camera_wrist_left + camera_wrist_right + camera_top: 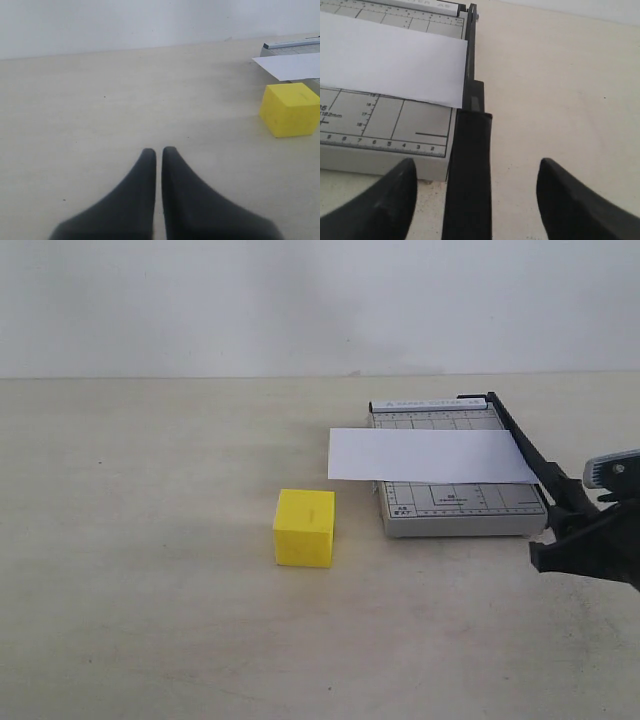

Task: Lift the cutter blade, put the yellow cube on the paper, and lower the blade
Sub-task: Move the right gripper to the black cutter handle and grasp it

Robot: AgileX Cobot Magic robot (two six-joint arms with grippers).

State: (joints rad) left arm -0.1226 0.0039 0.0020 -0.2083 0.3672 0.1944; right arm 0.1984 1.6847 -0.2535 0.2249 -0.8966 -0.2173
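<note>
Two fingers of the right pincer [476, 164] stand wide apart, straddling the handle end of the cutter blade [470, 131] without touching it. The paper [390, 60] lies just ahead across the grey base [395, 122]. The left pincer [158, 150] is pressed nearly closed and empty over the table [125, 100], with the yellow cube [291, 109] ahead and off to one side.

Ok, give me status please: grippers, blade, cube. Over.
Left gripper shut, empty. Right gripper open, straddling cutter blade handle; blade down. Yellow cube on table, beside paper, not on it. Nothing in the way.
</note>
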